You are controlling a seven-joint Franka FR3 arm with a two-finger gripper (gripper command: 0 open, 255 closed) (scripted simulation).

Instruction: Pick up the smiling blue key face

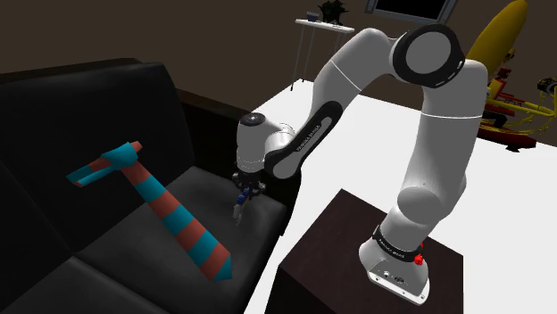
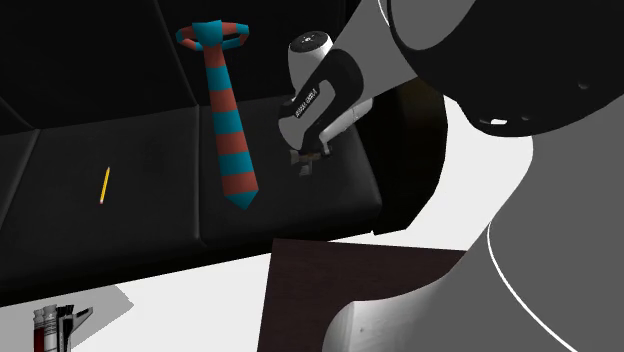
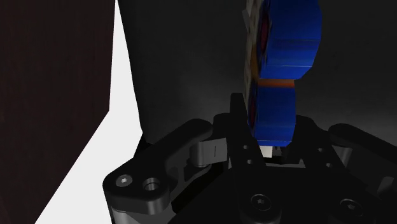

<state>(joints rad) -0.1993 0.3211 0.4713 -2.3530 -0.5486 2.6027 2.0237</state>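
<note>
The blue key face (image 3: 283,57) is a thick blue toy with an orange band and a pale face side, seen edge-on in the wrist view. My black gripper (image 3: 270,121) is shut on its lower end, and the rest sticks out past the fingertips. In the shoulder view the gripper (image 1: 241,198) points down over the black sofa seat (image 1: 205,192), near the seat's right end, with a bit of the blue key (image 1: 238,212) showing below it. In the second exterior view the gripper (image 2: 305,162) hangs close above the same cushion. Whether the key touches the seat I cannot tell.
A red and teal striped tie (image 1: 174,214) lies across the sofa to the shoulder view's left of the gripper. A yellow pencil (image 2: 103,186) rests further along the seat. The dark stand (image 1: 339,259) is on white floor beside the sofa's arm. Yellow furniture (image 1: 509,53) stands far behind.
</note>
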